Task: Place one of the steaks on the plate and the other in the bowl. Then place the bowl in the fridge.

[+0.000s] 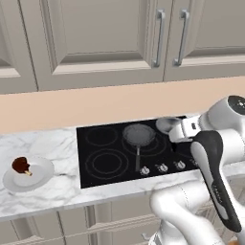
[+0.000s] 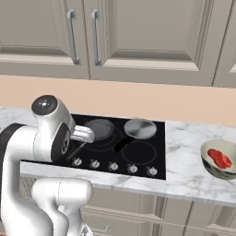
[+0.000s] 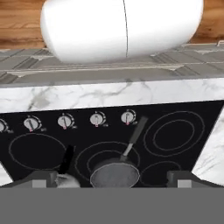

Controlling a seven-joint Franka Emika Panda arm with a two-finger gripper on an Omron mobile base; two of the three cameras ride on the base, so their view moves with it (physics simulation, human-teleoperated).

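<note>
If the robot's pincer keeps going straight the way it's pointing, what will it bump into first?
Probably the frying pan on the black stovetop. It sits right between the pincer tips in the hand view, though how far off is hard to judge.

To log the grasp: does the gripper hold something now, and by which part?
Nothing is held: the gripper is open above the dark frying pan, fingertips apart.

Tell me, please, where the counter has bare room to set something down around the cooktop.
Bare marble lies between the white plate and the cooktop, and between the cooktop and the bowl holding a steak. The cooktop's back burners are crowded by the frying pan and a grey metal vessel; its front burners are bare.
</note>
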